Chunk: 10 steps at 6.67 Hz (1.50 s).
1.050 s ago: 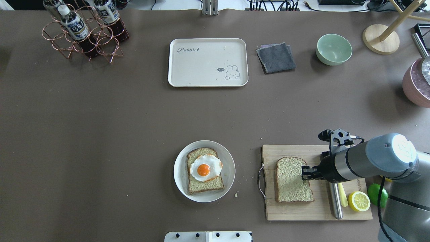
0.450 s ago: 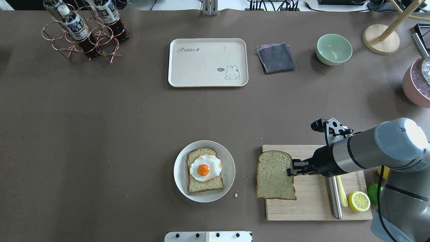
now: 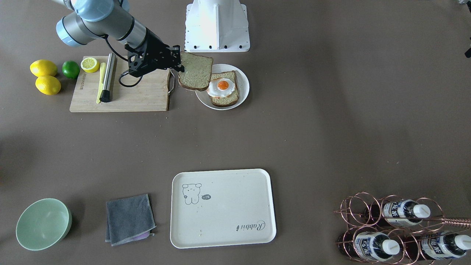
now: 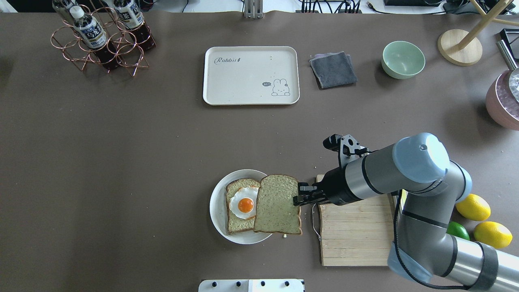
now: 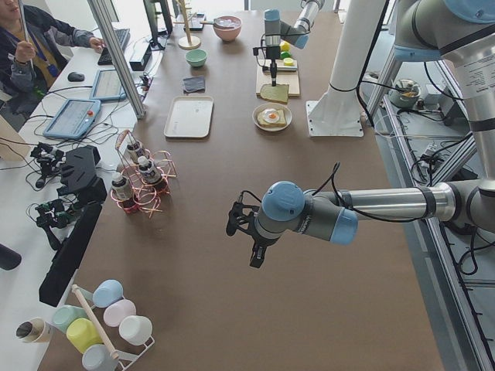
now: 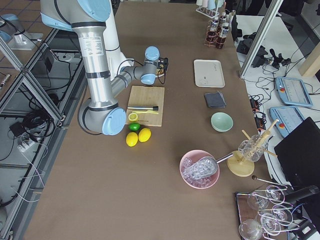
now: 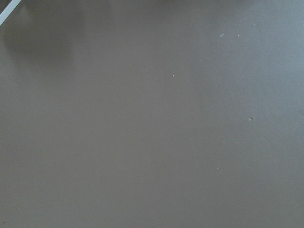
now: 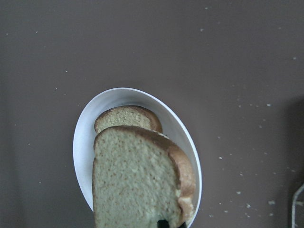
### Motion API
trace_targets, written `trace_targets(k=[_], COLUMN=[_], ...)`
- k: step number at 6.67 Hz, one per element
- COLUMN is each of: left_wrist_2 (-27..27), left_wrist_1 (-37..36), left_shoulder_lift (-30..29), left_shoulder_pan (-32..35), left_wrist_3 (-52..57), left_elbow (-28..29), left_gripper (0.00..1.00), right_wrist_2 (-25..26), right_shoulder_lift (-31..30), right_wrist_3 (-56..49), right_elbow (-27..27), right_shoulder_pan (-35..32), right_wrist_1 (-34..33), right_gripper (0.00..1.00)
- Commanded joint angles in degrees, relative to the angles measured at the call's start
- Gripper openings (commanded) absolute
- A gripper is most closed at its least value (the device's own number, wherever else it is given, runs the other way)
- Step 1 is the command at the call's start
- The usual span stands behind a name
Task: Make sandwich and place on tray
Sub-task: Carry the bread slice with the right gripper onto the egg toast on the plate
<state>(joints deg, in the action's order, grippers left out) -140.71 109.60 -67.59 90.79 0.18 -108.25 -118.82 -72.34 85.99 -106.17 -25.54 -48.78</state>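
Where the tabletop's far-left corner lies, a copper-wire rack [image 4: 101,48] of round loops is seen, w/ dark, white-capped bottles. The left gripper [image 5: 255,260] is shown only in the side view, hung over bare brown tabletop toward the left end; wide or narrow can't be told. At mid far edge the tray [image 4: 251,75] is set flat: cream, smooth, rounded rectangle. Wide bare tabletop is left btwn it and the plate [image 4: 217,221], round, white and glossy, at mid near edge. The sandwich [image 4: 237,224] is found there, so far one porous, brown-crusted slice under a fried egg [image 4: 244,204] w/ orange yolk. A top slice [image 4: 277,205] is pinched at its right edge by the right gripper [image 4: 299,198], held lifted over the plate's right half, part of the egg covered in the overhead view. Just right of the plate a rectangular wooden cutting board [image 4: 357,239] is laid along the near edge. A folded grey cloth [image 4: 333,69] and mint bowl [image 4: 403,59] are placed by the far edge; lemons [image 4: 472,207] and a lime [image 4: 458,230] toward the near-right corner.
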Motion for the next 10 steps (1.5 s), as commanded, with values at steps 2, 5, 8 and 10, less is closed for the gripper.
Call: trace_targets(k=[2, 5, 8, 10], left_wrist_2=[0.0, 0.0, 0.0, 0.0], left_wrist_1=[0.0, 0.0, 0.0, 0.0], left_shoulder_lift=[0.0, 0.3, 0.5, 0.3], left_shoulder_pan=[0.0, 0.1, 0.0, 0.0], left_wrist_3=[0.0, 0.0, 0.0, -2.4], left_elbow=[0.0, -0.2, -0.2, -0.4], left_gripper=[0.98, 0.98, 0.98, 0.98], right_wrist_2=[1.3, 0.1, 0.2, 0.5], right_shoulder_lift=[9.8, 9.3, 9.3, 9.5], right_wrist_3=[-0.5, -10.0, -10.1, -9.4], right_elbow=[9.5, 11.9, 11.9, 11.8], right_shoulder_pan=[2.9, 1.8, 1.1, 1.1], right_wrist_1=[0.2, 0.1, 0.1, 0.1], right_gripper=[0.00, 0.00, 0.00, 1.00])
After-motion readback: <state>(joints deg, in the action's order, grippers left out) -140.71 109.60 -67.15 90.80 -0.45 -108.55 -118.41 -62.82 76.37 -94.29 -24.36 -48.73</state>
